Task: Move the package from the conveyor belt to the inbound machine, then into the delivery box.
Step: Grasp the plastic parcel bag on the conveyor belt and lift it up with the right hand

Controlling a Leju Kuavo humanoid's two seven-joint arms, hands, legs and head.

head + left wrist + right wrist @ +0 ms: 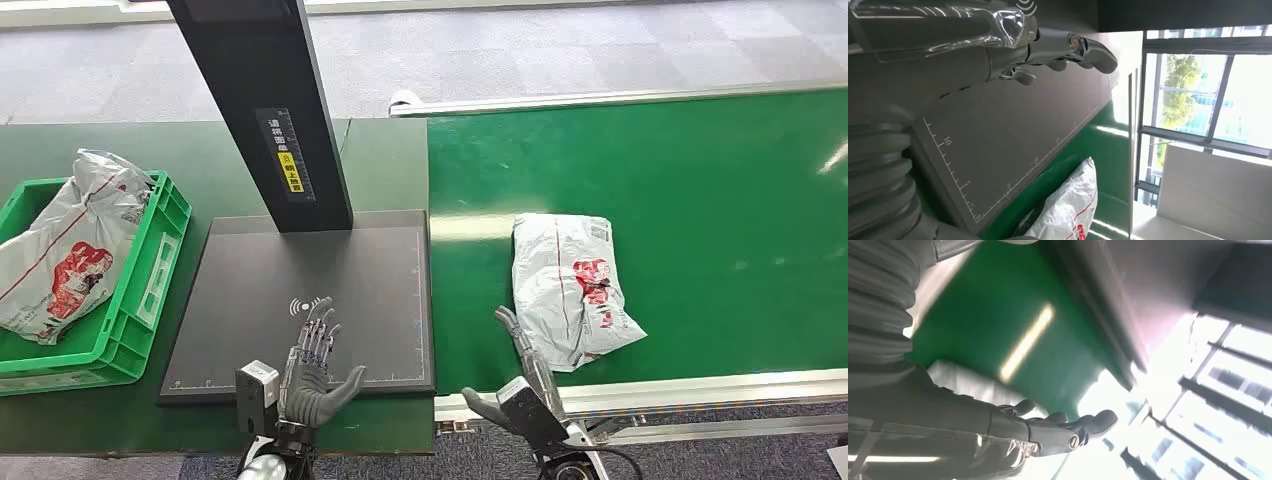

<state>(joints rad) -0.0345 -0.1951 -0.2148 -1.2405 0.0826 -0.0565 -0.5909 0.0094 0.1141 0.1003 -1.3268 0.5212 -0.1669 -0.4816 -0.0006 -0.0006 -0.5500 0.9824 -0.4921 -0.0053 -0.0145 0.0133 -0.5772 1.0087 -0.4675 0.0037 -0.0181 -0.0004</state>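
Note:
A white plastic package [574, 286] with red print lies flat on the green conveyor belt [700, 200]; the left wrist view shows the package [1068, 205] too. My right hand [520, 375] hovers at the belt's near edge, its fingers apart and empty, the fingertips [505, 318] just left of the package's near corner. Spread and empty, my left hand [315, 365] hangs over the front of the dark scanning plate [350, 270] of the inbound machine. The fingers [1073, 47] stretch above that plate. In the right wrist view my right hand [1048, 432] holds nothing.
A green crate [150, 290] at the left holds another white and red package [65, 250]. The machine's black post [265, 110] rises from the plate's far edge. The belt's metal rail [700, 385] runs along the near side.

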